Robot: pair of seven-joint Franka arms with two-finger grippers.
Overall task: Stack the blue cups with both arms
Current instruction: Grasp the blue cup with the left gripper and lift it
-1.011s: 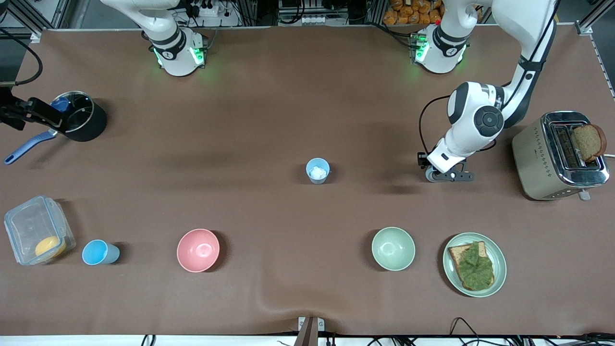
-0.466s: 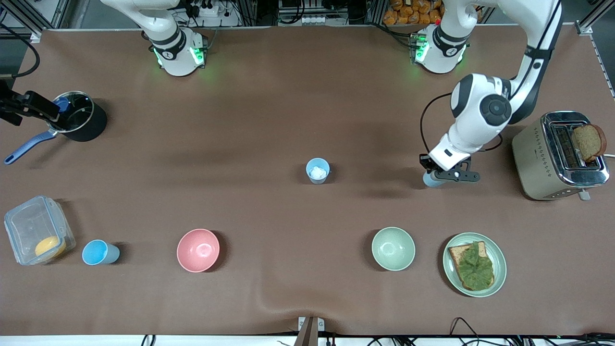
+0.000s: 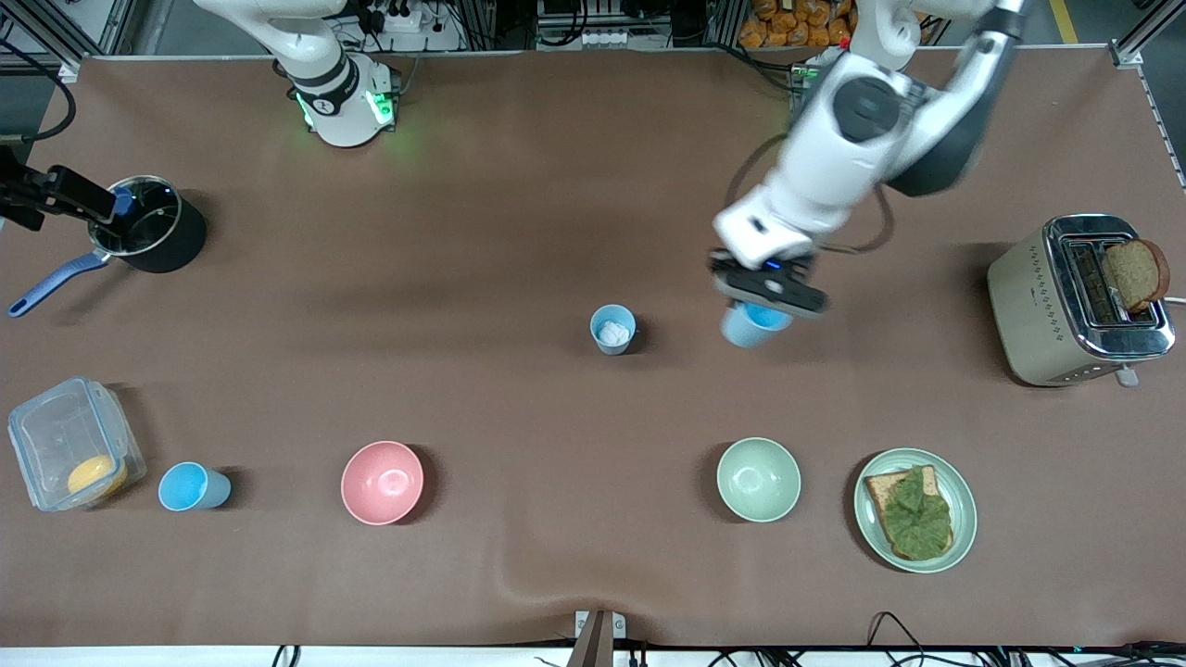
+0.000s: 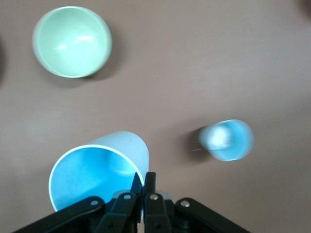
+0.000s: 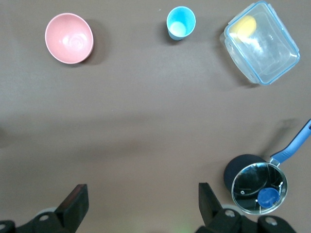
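Observation:
My left gripper [image 3: 769, 292] is shut on the rim of a light-blue cup [image 3: 747, 330] and holds it tilted in the air, above the table beside another blue cup with a whitish patch inside [image 3: 612, 329]. In the left wrist view the gripper [image 4: 144, 182] pinches the held cup's [image 4: 97, 167] wall, with the patched cup [image 4: 226, 140] farther off. A third blue cup [image 3: 190, 486] stands near the clear container; it also shows in the right wrist view [image 5: 181, 23]. My right gripper [image 3: 51, 193] is open and empty [image 5: 141, 201], high beside the black pot.
A black pot [image 3: 153, 232] with a glass lid and blue handle, a clear container [image 3: 69, 445] holding something yellow, a pink bowl [image 3: 382, 482], a pale-green bowl [image 3: 758, 479], a plate of toast with lettuce [image 3: 915, 509], and a toaster [image 3: 1075, 296] stand around.
My left gripper has lifted the blue cup off the table and carried it toward the patched cup. The right gripper has barely shifted by the pot.

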